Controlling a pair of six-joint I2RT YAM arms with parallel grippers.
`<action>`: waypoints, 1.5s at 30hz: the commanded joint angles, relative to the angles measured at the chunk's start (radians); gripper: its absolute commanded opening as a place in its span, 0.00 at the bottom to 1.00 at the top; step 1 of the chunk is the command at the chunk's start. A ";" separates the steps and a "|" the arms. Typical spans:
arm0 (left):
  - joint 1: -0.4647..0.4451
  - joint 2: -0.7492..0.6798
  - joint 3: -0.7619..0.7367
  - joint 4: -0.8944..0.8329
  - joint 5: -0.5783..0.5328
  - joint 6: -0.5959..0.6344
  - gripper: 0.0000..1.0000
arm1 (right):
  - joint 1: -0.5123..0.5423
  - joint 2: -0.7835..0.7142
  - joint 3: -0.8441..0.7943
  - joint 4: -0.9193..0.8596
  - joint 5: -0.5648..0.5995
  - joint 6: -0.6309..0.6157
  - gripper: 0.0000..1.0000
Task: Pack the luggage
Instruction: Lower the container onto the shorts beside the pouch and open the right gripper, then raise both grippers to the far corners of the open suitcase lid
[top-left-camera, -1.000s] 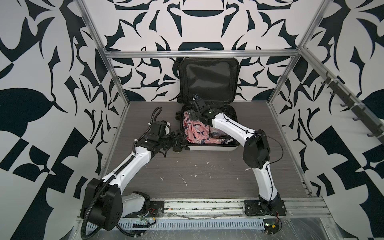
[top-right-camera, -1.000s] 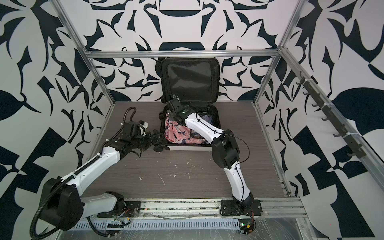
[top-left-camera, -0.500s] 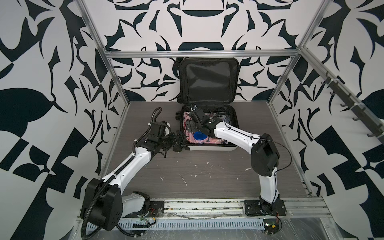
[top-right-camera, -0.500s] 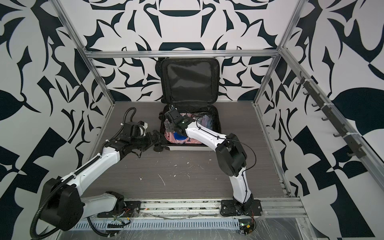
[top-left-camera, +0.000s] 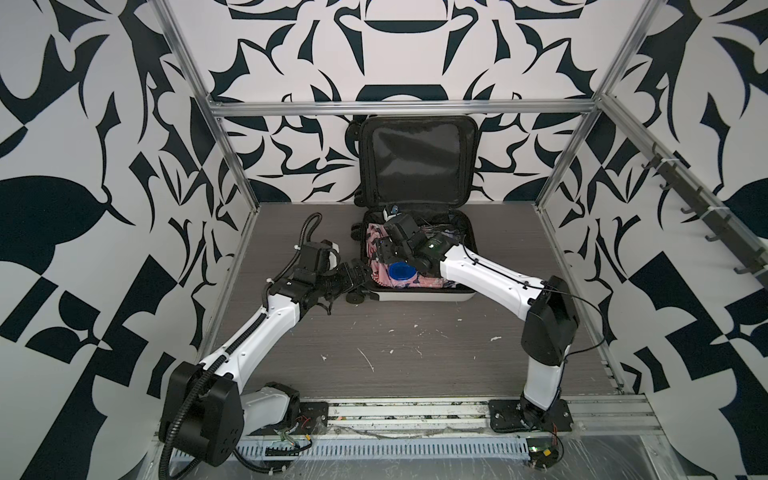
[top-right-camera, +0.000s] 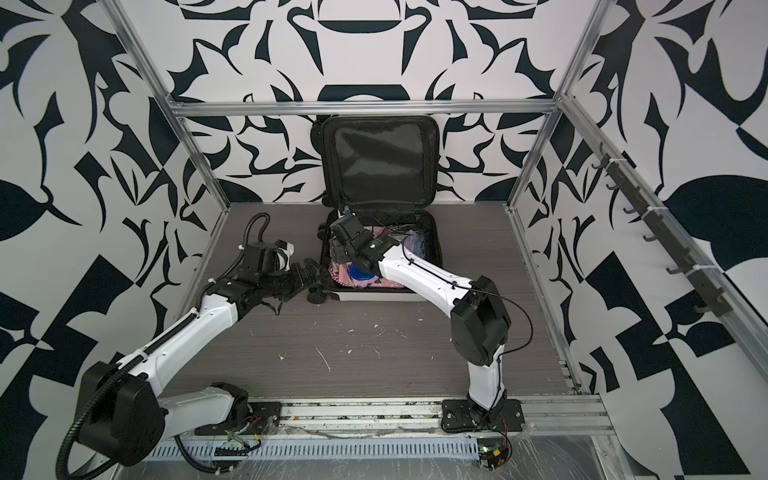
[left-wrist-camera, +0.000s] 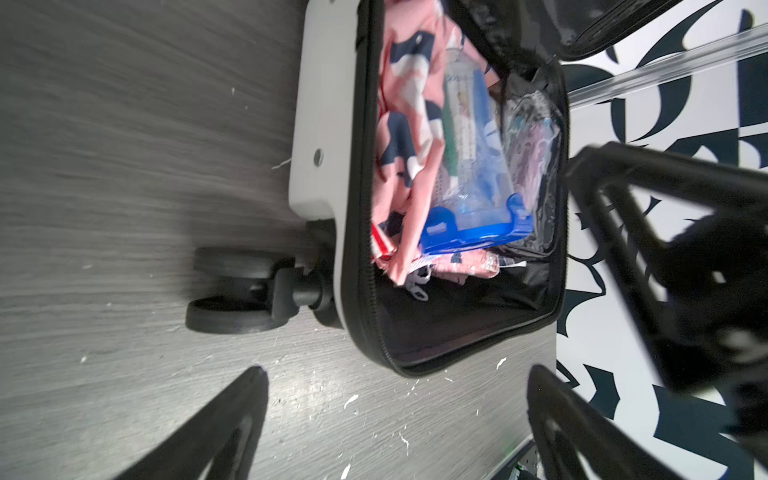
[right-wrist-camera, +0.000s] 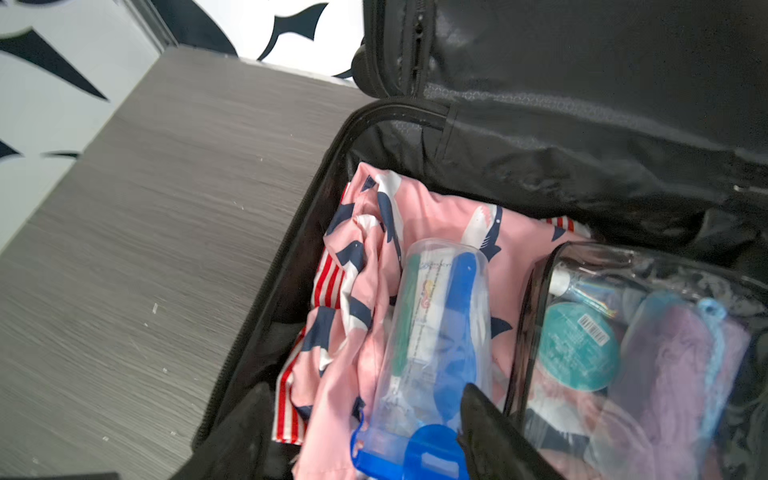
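The luggage (top-left-camera: 424, 296) lies open at the back of the table, its black-lined lid (top-left-camera: 417, 162) upright against the wall. Inside it lie a pink shark-print cloth (right-wrist-camera: 436, 216), a clear tube case with a blue cap (right-wrist-camera: 440, 332) and a clear toiletry pouch (right-wrist-camera: 644, 353). My right gripper (right-wrist-camera: 363, 390) hangs over the suitcase's left half (top-left-camera: 388, 253). It is open, its fingers straddling the cap end of the tube case; both fingers hang clear above the case. My left gripper (left-wrist-camera: 397, 374) is open over the bare table beside the suitcase's near-left corner (top-left-camera: 357, 274).
A black spinner wheel (left-wrist-camera: 232, 291) sticks out at the suitcase corner just ahead of the left gripper. White specks dot the grey table (top-left-camera: 395, 345). Aluminium frame posts (top-left-camera: 557, 174) and patterned walls enclose the space. A hook rail (top-left-camera: 706, 216) runs along the right wall.
The right gripper has drawn back from the rear of the suitcase toward its near-left part, and the blue cap now shows beneath it. The left arm has not moved.
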 joint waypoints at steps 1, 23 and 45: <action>0.011 -0.027 0.050 -0.021 -0.003 0.018 0.99 | -0.002 -0.009 -0.036 -0.010 -0.011 0.036 0.67; 0.191 -0.017 0.285 0.297 0.149 0.074 0.99 | -0.005 -0.070 -0.028 -0.013 0.049 0.004 0.80; 0.197 0.149 0.303 0.600 0.108 0.169 0.99 | -0.435 -0.418 -0.136 0.054 -0.165 0.048 1.00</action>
